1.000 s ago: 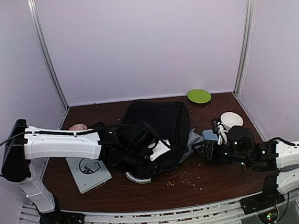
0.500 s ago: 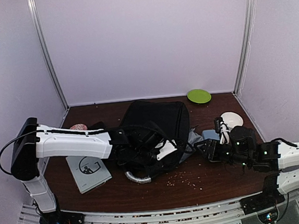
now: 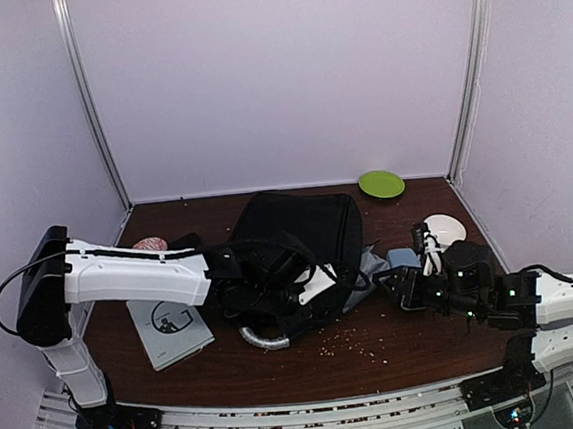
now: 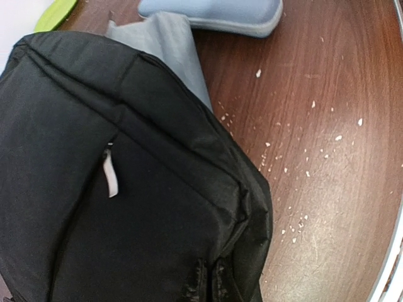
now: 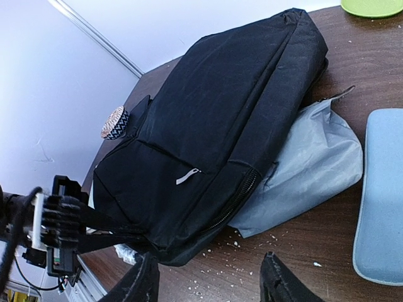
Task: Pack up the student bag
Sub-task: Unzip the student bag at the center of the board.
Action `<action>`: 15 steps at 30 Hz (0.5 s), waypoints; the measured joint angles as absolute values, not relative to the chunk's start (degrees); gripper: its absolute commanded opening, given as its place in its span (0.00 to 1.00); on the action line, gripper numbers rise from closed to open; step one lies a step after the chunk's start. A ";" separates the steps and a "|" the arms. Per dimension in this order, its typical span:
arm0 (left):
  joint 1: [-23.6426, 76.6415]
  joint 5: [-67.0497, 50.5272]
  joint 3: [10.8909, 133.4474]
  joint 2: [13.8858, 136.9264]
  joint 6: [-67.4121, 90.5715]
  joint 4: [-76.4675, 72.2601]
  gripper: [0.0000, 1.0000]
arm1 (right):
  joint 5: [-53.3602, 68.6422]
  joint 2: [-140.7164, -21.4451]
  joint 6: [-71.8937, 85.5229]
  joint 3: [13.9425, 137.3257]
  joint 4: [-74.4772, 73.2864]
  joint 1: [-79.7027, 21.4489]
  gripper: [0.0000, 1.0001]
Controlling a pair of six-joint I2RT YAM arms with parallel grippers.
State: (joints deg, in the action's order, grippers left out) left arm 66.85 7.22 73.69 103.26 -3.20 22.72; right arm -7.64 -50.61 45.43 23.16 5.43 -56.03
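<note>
The student bag (image 3: 303,235) lies flat in the middle of the brown wooden surface (image 3: 429,348), its black fabric filling most of the left wrist view, where a pale zip pull (image 4: 111,176) hangs on its front pocket. A grey fabric pouch (image 5: 308,170) sticks out from under the bag's right side, and a light-blue pencil case (image 5: 381,201) lies just beside the pouch. The left claw (image 3: 313,287) sits at the bag's near right corner, dark against dark cloth; its fingers are closed. The right claw (image 5: 211,258) hovers low near the pencil case and points at the bag, its two fingers (image 5: 146,283) spread wide with nothing between them. Pale crumbs (image 3: 353,344) are scattered on the surface in front of the bag. A grey booklet (image 3: 169,330) lies to the bag's left under the left arm, and a small patterned round thing (image 5: 115,123) sits behind it. A green plate (image 3: 381,183) rests at the far edge, and a white bowl (image 3: 445,228) stands near the right wall.
</note>
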 measured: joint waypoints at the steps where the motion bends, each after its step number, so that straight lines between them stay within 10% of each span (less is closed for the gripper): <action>1: 66.70 7.16 73.47 102.59 -2.76 22.46 0.00 | -7.49 -50.61 44.82 22.94 5.78 -56.12 0.54; 15: 63.75 4.23 72.40 94.94 5.78 16.75 0.00 | -6.00 -59.68 38.81 23.16 15.07 -62.24 0.46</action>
State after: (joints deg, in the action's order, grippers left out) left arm 63.75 4.23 72.40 94.94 5.78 16.75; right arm -6.00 -59.68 38.81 23.16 15.07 -62.24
